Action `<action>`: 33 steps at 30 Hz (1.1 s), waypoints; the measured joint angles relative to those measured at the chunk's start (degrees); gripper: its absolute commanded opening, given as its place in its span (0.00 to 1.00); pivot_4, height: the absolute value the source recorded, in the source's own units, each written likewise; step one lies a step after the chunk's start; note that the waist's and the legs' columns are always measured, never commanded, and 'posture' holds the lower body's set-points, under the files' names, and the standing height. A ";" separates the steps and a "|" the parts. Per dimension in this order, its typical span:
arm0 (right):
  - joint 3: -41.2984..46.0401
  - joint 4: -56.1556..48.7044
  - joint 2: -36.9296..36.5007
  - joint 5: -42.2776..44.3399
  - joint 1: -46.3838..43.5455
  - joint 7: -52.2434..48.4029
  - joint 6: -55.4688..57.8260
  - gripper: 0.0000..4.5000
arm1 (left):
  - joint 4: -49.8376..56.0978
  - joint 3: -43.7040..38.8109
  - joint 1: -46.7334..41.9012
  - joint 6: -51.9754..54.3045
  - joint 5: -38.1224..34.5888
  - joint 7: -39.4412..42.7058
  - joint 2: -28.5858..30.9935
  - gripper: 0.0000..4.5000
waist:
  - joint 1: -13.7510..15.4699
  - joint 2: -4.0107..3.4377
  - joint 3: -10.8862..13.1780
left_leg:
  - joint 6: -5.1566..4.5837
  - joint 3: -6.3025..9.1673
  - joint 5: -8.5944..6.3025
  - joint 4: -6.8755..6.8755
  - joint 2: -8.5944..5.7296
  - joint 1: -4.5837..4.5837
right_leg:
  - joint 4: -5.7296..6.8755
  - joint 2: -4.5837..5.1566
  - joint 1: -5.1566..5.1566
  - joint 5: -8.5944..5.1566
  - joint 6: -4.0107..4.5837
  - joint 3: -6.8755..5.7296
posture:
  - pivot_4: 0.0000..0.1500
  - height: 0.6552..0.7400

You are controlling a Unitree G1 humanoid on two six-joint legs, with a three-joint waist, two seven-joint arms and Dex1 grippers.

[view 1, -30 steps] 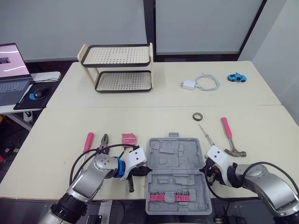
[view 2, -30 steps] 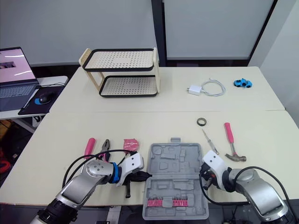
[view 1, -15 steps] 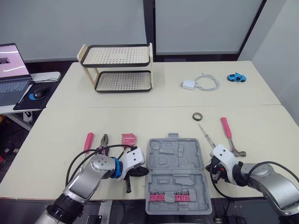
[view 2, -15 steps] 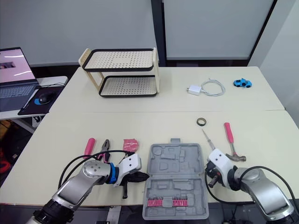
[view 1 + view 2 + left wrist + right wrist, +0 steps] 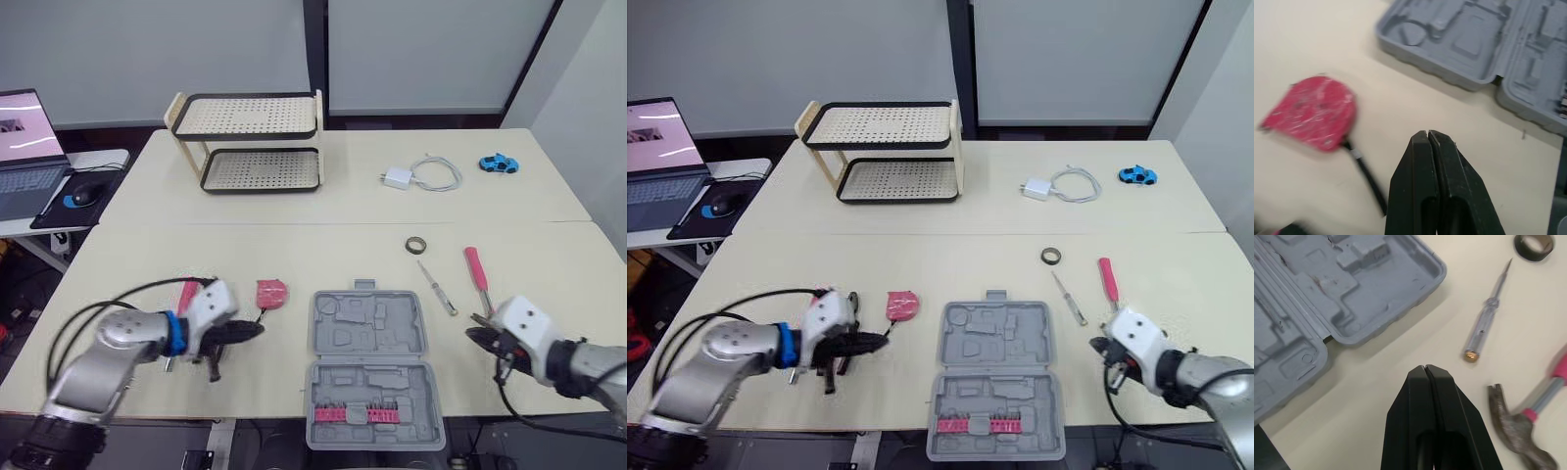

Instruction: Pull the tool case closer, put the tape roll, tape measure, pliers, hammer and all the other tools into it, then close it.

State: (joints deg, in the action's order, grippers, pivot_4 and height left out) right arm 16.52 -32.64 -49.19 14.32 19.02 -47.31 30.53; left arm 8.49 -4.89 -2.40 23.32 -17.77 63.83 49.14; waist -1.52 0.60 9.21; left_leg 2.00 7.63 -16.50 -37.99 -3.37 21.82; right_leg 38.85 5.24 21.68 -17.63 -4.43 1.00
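Note:
The grey tool case (image 5: 367,338) lies open near the front edge, with pink bits in its near half. My left gripper (image 5: 250,331) is shut and empty, a short way left of the case and just short of the red tape measure (image 5: 1310,111). My left wrist covers the spot where the pliers lay. A pink-handled screwdriver (image 5: 186,292) sits beside it. My right gripper (image 5: 477,336) is shut and empty, right of the case, close to the hammer's head (image 5: 1513,423). The hammer (image 5: 476,269), a clear screwdriver (image 5: 436,288) and the tape roll (image 5: 415,244) lie beyond it.
A two-tier perforated rack (image 5: 250,142) stands at the back left. A white charger with its cable (image 5: 421,174) and a blue toy car (image 5: 497,163) lie at the back right. A laptop (image 5: 24,147) sits on a side table to the left.
Both grippers have left the sides of the case. The left one swung left toward the tape measure, and the right one moved right toward the hammer. The case stayed put.

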 measured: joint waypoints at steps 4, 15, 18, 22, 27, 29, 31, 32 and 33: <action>9.94 1.05 -1.99 1.27 2.53 -5.40 -4.90 0.00 | -8.12 -8.11 0.00 -1.01 -0.49 -0.54 3.00 0.00 | -0.19 0.00 0.00 | -0.01 -0.02 -0.01 0.03 0.02 -0.09 | 0.00 -0.03 -0.06 0.00 0.00 0.00 | 1.00 1.00; 22.91 18.02 -8.50 3.84 2.81 -18.65 -10.73 0.15 | -31.36 -20.65 7.97 -12.94 0.40 0.50 8.16 0.43 | -0.16 0.07 0.04 | -0.02 -0.06 -0.02 0.07 0.06 -0.10 | -0.06 0.00 -0.10 -0.05 0.09 0.00 | 1.00 1.00; 23.03 20.99 -8.49 3.82 2.89 -20.19 -12.21 0.36 | -34.80 -22.02 10.96 -15.14 0.43 0.83 8.27 0.64 | -0.16 0.07 0.05 | -0.03 -0.08 -0.02 0.07 0.06 -0.10 | -0.11 0.02 -0.13 -0.05 0.10 0.02 | 1.00 1.00; 22.98 21.57 -8.50 3.92 2.88 -21.46 -13.06 0.69 | -36.71 -22.11 12.72 -16.58 0.43 0.66 8.14 0.93 | -0.02 0.09 0.04 | -0.03 -0.05 -0.02 0.07 0.07 -0.10 | -0.11 0.02 -0.16 -0.05 0.10 -0.01 | 1.00 1.00; 22.46 21.70 -9.42 4.07 2.55 -22.76 -12.67 0.99 | -36.06 -22.10 12.60 -16.75 -0.03 0.50 7.92 1.00 | -0.01 0.09 0.04 | -0.03 -0.07 -0.02 0.07 0.07 -0.12 | -0.11 0.03 -0.18 -0.05 0.10 0.00 | 1.00 1.00; 21.92 21.79 -9.83 3.83 2.43 -23.11 -12.68 0.99 | -35.81 -22.10 12.39 -16.73 -0.12 0.48 7.76 1.00 | -0.04 0.09 0.03 | -0.03 -0.07 -0.02 0.08 0.08 -0.12 | -0.11 0.03 -0.18 -0.05 0.10 -0.01 | 1.00 1.00; 20.95 21.87 -10.03 3.71 2.40 -23.62 -12.68 0.99 | -35.60 -22.10 12.44 -16.72 -0.14 0.48 7.46 1.00 | -0.07 0.09 0.03 | -0.03 -0.08 -0.02 0.08 0.08 -0.12 | -0.11 0.03 -0.17 -0.05 0.10 0.00 | 1.00 1.00; 20.52 21.94 -10.04 3.67 2.32 -23.67 -12.67 0.99 | -35.52 -22.10 12.51 -16.72 -0.15 0.48 7.26 1.00 | -0.07 0.09 0.03 | -0.03 -0.08 -0.02 0.08 0.08 -0.13 | -0.11 0.03 -0.17 -0.05 0.10 0.00 | 1.00 1.00; 20.22 22.17 -10.04 3.62 2.22 -23.68 -12.67 0.99 | -35.41 -22.09 12.58 -16.70 -0.15 0.46 6.98 1.00 | -0.07 0.09 0.03 | -0.03 -0.08 -0.02 0.08 0.07 -0.12 | -0.11 0.03 -0.17 -0.05 0.10 0.00 | 1.00 1.00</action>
State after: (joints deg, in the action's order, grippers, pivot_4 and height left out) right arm 36.74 -10.47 -59.22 17.94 21.25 -71.00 17.85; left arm -26.92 -26.99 10.18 6.61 -17.92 64.29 56.12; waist -1.59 0.69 9.25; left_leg 1.98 7.55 -16.52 -37.92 -3.30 21.70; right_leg 38.74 5.27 21.51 -17.69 -4.33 1.00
